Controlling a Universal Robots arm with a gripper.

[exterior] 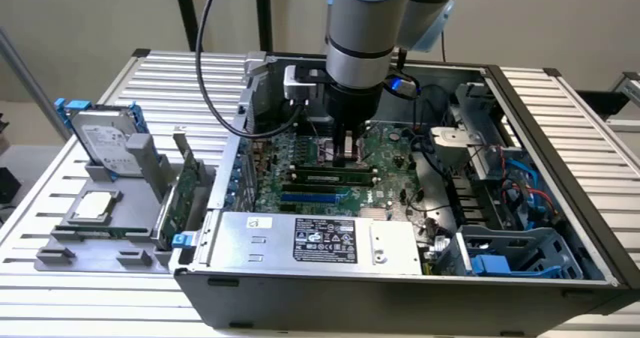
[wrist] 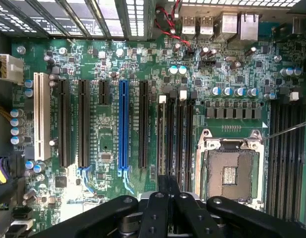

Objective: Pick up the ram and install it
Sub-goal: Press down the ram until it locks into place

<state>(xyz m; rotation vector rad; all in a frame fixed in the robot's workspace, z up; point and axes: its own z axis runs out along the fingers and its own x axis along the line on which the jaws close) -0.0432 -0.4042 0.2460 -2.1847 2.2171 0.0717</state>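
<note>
The arm stands inside the open computer case (exterior: 560,225), its gripper (exterior: 347,149) lowered to the motherboard (exterior: 310,154) at the case's centre. In the exterior view the ram (exterior: 335,178), a long green stick with black chips, lies seated lengthwise in a slot at about 6 o'clock from the gripper, just beside it. A blue slot (exterior: 315,198) runs parallel at 6 o'clock from the ram.

In the wrist view the gripper (wrist: 167,186) sits over a bank of black memory slots (wrist: 175,134), with the empty processor socket (wrist: 231,171) adjacent. The fingers are together, with nothing held between them.

Outside the case, on the exterior view's left, a grey holder (exterior: 60,252) carries a hard drive (exterior: 100,139), a silver processor chip (exterior: 90,205) and an upright expansion card (exterior: 178,195).
</note>
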